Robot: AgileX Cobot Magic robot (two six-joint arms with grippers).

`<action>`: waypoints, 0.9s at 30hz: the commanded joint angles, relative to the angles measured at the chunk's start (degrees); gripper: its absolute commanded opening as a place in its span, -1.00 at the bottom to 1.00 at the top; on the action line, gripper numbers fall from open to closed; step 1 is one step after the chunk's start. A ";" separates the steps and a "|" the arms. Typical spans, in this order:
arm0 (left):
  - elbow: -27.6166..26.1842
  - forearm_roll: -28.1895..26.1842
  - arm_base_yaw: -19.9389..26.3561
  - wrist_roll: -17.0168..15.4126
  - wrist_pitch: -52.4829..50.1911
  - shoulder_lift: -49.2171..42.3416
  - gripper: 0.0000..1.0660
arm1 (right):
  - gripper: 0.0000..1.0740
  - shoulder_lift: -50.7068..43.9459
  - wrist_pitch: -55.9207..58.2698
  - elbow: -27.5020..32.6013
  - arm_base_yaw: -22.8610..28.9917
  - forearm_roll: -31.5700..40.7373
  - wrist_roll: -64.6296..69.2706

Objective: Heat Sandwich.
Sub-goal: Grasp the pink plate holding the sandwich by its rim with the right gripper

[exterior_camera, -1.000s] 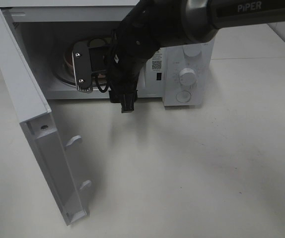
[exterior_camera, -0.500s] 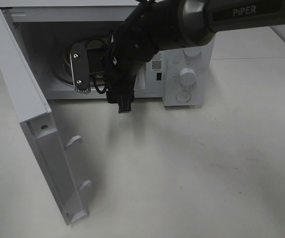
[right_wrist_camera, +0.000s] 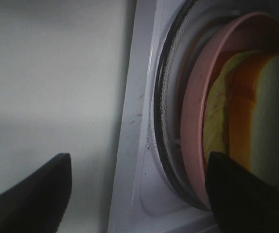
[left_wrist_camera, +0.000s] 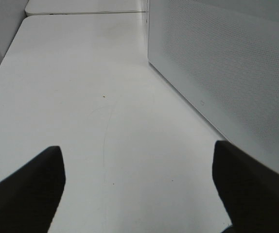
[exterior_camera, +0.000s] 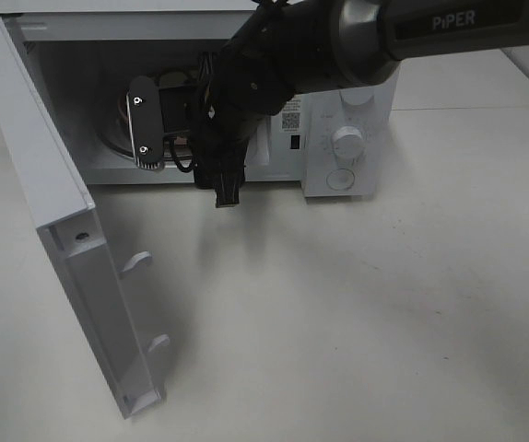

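Surroundings: microwave [exterior_camera: 347, 110] at back of desk [exterior_camera: 357, 313], door [exterior_camera: 57, 221] open; right arm [exterior_camera: 255, 92] blocks cavity
Sandwich [right_wrist_camera: 256, 116]: on pink plate [right_wrist_camera: 196, 121] inside microwave, partly cut off, hidden from above
Right gripper [right_wrist_camera: 137, 191]: released, near plate
Left gripper [left_wrist_camera: 139, 187]: released, over desk

Sandwich [right_wrist_camera: 270, 121] on plate [right_wrist_camera: 193, 121], inside microwave [exterior_camera: 375, 120] (door [exterior_camera: 52, 203] swung out leftward), microwave on table [exterior_camera: 357, 313]

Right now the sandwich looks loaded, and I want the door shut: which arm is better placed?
Likely left: the left gripper sits beside the door's outer face, free to push. The right gripper is in the microwave's doorway by the plate, blocking it.
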 commanded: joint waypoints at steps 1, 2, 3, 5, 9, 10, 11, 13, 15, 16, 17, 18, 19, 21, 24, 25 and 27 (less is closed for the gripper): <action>0.11 -0.40 -0.29 0.00 -0.46 -0.86 0.43 | 0.38 0.11 -1.55 -0.34 0.06 -0.63 0.57; 0.11 -0.40 -0.29 0.00 -0.46 -0.86 0.43 | 0.38 0.11 -1.78 -0.34 0.06 -0.63 0.57; 0.11 -0.40 -0.29 0.00 -0.46 -0.86 0.43 | 0.38 0.11 -2.18 -0.34 0.06 -0.63 0.57; 0.11 -0.40 -0.29 0.00 -0.46 -0.86 0.43 | 0.38 0.40 -2.46 -0.34 -0.11 -0.63 0.57; 0.11 -0.40 -0.29 0.00 -0.46 -0.86 0.43 | 0.38 1.49 -3.38 -0.34 -0.74 -0.63 0.52; 0.11 -0.40 -0.29 0.00 -0.46 -0.86 0.43 | 0.38 1.72 -3.38 -0.34 -0.74 -0.63 0.52; 0.11 -0.40 -0.29 0.00 -0.46 -0.86 0.43 | 0.38 1.78 -3.38 -0.34 -0.80 -0.63 0.52; 0.11 -0.40 -0.29 0.00 -0.46 -0.86 0.43 | 0.38 2.12 -4.53 -0.40 -0.80 -0.63 0.52; 0.11 -0.40 -0.29 0.00 -0.46 -0.86 0.43 | 0.38 2.46 -4.81 -0.86 -0.97 -0.63 0.52; 0.11 -0.40 -0.29 0.00 -0.46 -0.86 0.43 | 0.38 3.44 -4.58 -2.23 -1.32 -0.57 0.80; 0.11 -0.40 -0.29 0.00 -0.46 -0.86 0.43 | 0.38 4.13 -4.47 -2.98 -1.32 -0.63 1.09; 0.11 -0.40 -0.29 0.00 -0.46 -0.86 0.43 | 0.38 4.13 -4.47 -2.98 -1.32 -0.63 1.09; 0.11 -0.40 -0.29 0.00 -0.46 -0.86 0.43 | 0.38 4.64 -4.41 -3.84 -1.43 -0.57 1.66; 0.11 -0.40 -0.29 0.00 -0.46 -0.86 0.43 | 0.38 5.96 -4.41 -6.47 -1.43 -0.63 3.50; 0.11 -0.40 -0.29 0.00 -0.46 -0.86 0.43 | 0.38 6.70 -4.41 -7.91 -1.49 -0.63 4.98; 0.11 -0.40 -0.29 0.00 -0.46 -0.86 0.43 | 0.38 7.56 -4.35 -9.22 -1.72 -0.63 6.25; 0.11 -0.40 -0.29 0.00 -0.46 -0.86 0.43 | 0.38 8.02 -4.24 -9.74 -2.01 -0.57 6.76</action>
